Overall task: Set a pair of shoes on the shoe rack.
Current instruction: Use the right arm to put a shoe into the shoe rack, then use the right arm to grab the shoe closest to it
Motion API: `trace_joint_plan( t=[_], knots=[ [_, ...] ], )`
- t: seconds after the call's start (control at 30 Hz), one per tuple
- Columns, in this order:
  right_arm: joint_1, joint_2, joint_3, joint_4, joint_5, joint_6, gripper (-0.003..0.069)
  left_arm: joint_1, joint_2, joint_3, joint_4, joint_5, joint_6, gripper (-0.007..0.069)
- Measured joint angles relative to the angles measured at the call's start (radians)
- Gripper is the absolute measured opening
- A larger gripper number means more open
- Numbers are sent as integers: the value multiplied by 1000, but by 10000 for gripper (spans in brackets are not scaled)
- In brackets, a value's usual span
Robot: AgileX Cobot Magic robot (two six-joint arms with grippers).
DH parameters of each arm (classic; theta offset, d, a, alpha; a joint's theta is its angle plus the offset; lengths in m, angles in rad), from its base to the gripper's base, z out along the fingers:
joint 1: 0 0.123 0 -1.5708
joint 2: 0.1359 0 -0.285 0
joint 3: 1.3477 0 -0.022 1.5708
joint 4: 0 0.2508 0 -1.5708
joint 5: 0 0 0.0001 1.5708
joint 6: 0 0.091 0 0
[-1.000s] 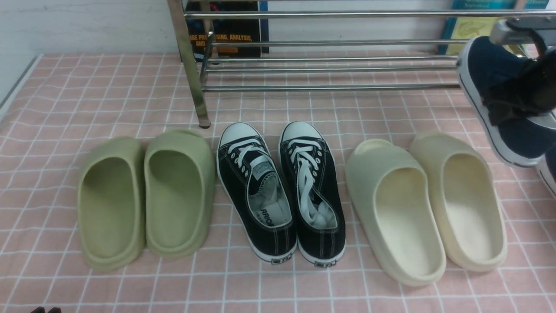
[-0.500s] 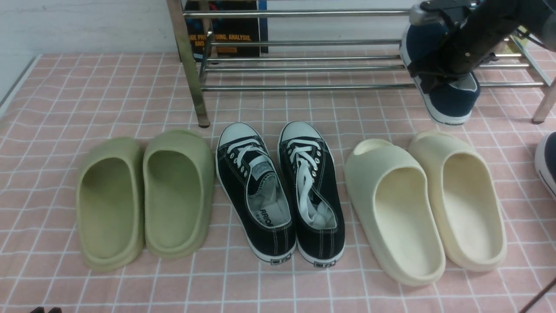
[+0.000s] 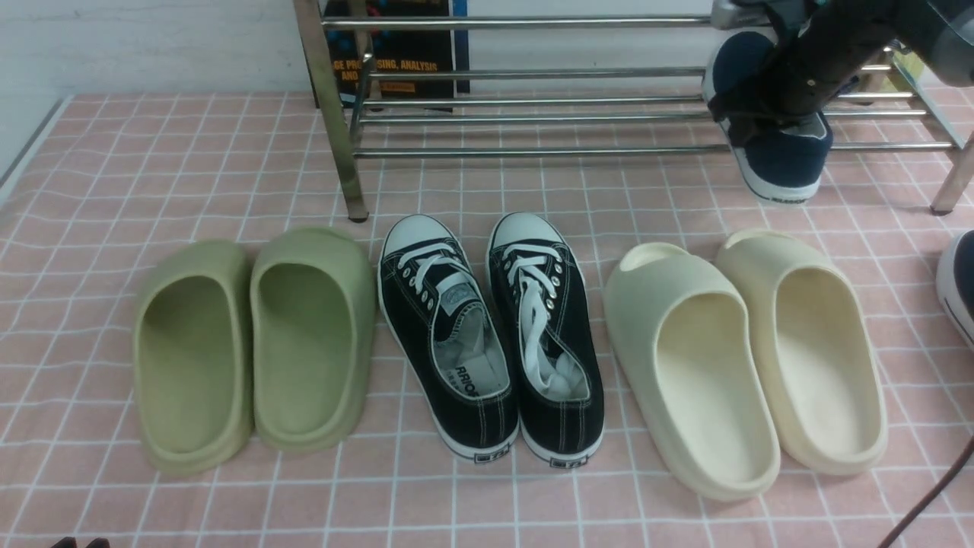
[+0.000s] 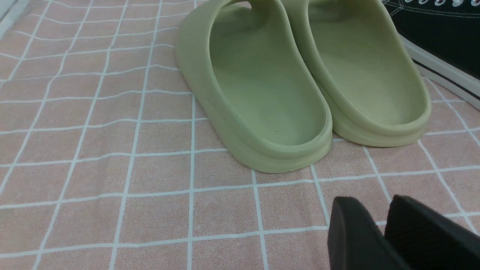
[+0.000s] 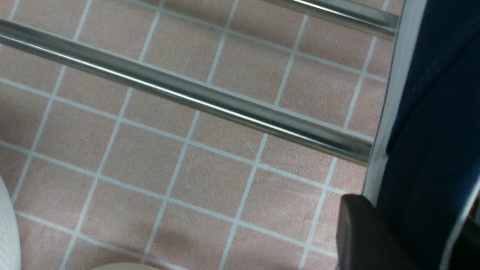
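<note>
Basically, right gripper (image 5: pixel 412 210) straddles the side wall of one navy slip-on (image 3: pixel 787 160); can't tell if it's clamped or loosened. Shoe lies lengthwise across the shoe rack's bars (image 3: pixel 533 153), heel past the front one, probably so they carry the sole. Its mate (image 3: pixel 965 281) is on the floor at the right edge, likely next. Right arm (image 3: pixel 852 53) reaches in slanting from the right; left gripper (image 4: pixel 374 198) low near the green clogs (image 4: pixel 270 82), tips slightly parted, nothing held
</note>
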Motion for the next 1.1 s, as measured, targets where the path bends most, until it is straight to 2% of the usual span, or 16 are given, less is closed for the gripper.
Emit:
trace_joint_plan(
  t=[0.03, 0.17, 0.3, 0.6, 0.73, 0.9, 1.1],
  knots=[
    [0, -1, 0, 1, 2, 0, 208, 0, 0, 0, 0, 0, 0, 180],
    [0, -36, 18, 1, 20, -2, 361, 0, 0, 0, 0, 0, 0, 184],
    [1, -126, 90, 1, 35, -3, 427, 0, 0, 0, 0, 0, 0, 190],
    [-25, -457, 428, -33, 42, -5, 440, 0, 0, 0, 0, 0, 0, 200],
    [-129, -612, 669, -79, 63, 67, 440, 0, 0, 0, 0, 0, 0, 202],
    [-228, -659, 929, -102, 55, 120, 440, 0, 0, 0, 0, 0, 0, 203],
    [-261, -660, 1160, -174, -115, 128, 406, 0, 0, 0, 1, 0, 0, 205]
  ],
)
